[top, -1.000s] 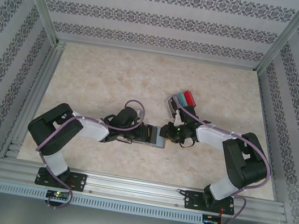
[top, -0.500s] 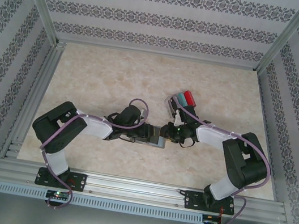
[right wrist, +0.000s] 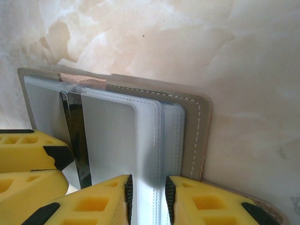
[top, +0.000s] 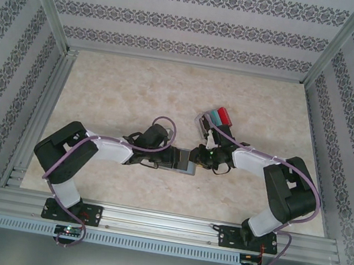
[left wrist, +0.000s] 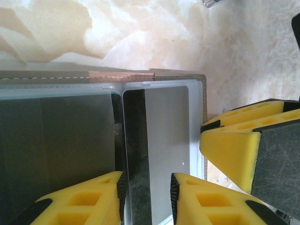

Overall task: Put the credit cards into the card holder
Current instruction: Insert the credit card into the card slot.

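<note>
1. Dark plastic: my left claw (left wrist: 147, 187) is part open over the dark card (left wrist: 136, 150) at a pocket mouth; pushed askew, it could jam.
2. The card holder (right wrist: 194, 117) lies open on the table (top: 123, 89).
3. My right claw (right wrist: 148, 192) is part open at its clear sleeves (right wrist: 150, 140); a slip could shut that pocket.
4. Red and teal cards (top: 220, 117) lie beyond.

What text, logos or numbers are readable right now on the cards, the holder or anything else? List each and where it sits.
No text is readable anywhere in these views.
card holder: grey stitched cover and clear sleeves, no print shows.
red and teal cards: too small in the top view to tell whether they carry any print.
dark card: no print on the part that shows among the sleeves.
</note>
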Controlling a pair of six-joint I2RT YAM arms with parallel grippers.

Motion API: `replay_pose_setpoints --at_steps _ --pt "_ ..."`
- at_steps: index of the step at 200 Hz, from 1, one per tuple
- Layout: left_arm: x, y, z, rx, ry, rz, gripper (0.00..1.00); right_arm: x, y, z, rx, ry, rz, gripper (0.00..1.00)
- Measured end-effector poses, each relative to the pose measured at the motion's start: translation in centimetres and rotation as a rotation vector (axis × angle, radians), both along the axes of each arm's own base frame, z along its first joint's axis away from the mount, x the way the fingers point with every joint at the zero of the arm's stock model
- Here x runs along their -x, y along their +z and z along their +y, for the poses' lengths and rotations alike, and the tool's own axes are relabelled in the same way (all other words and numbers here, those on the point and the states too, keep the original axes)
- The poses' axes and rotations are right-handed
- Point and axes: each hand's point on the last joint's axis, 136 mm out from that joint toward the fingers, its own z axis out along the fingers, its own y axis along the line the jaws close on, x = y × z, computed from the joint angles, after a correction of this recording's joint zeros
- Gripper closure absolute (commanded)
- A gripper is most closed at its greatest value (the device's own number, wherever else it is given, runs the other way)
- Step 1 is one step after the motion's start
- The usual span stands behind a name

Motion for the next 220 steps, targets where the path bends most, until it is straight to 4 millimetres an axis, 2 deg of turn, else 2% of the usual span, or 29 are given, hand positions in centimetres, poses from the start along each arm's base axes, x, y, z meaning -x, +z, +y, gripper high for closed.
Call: replay_pose_setpoints --at_steps 106,132,173,220 --pt "0.0 -0.1 -1.4 0.008 -0.04 0.016 0.68 0.0 0.0 0.0 0.001 0.0 0.0 0.71" --pt "0.1 0.0 -1.0 -0.016 -0.02 -0.005 0.67 -0.1 0.0 -0.1 0.01 -0.004 0.001 0.71" --pt "0.4 0.0 1.3 -0.098 0.042 -0.028 0.63 -0.1 0.0 -0.1 0.012 -0.005 0.0 0.71" --pt "0.4 0.0 1.4 -0.105 0.04 -0.03 0.62 -0.3 0.3 -0.1 0.009 -0.005 -0.006 0.68"
